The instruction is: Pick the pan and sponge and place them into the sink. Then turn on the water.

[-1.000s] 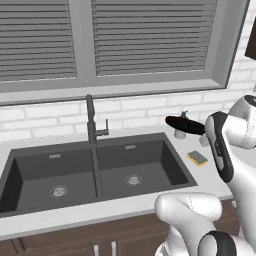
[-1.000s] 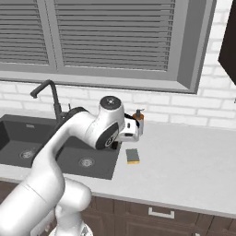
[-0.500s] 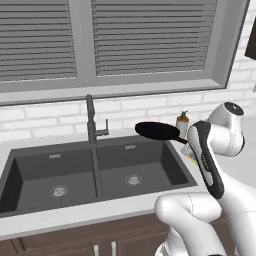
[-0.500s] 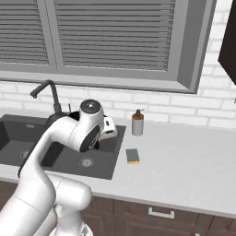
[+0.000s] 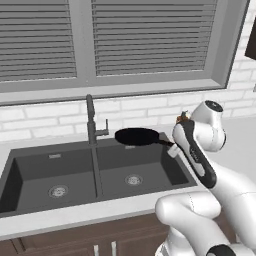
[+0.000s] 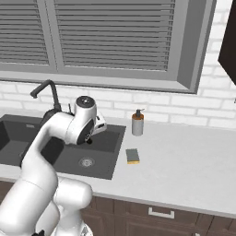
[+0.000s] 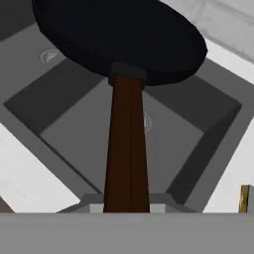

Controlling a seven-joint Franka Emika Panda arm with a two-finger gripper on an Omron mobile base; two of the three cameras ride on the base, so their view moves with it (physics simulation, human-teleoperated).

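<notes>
The sink (image 5: 30, 175), a wide dark double basin sunk into the pale surface (image 6: 184, 161) beneath the window, is lying open with both drains bare, so either basin is being left free to receive what is carried in. The white arm is being reached across from the right of the left base view so that its load is being brought over the right-hand basin rather than over the rim. The pan (image 5: 136, 136) is being held in the air above that basin, roughly level and clear of the basin floor, close beside the faucet (image 5: 91, 120) but apparently not touching it; it is judged that it is being kept flat and high so that it can be lowered without striking the divider. The gripper (image 5: 171, 148) is being pressed together on the end of the thin brown handle, as is seen in the hand view, where the handle is running up from the bottom edge to the black disc. The soap bottle (image 6: 137, 122) is standing by the wall. The sponge (image 6: 132, 156) is lying on the surface just beside the sink's right edge, not yet collected.
</notes>
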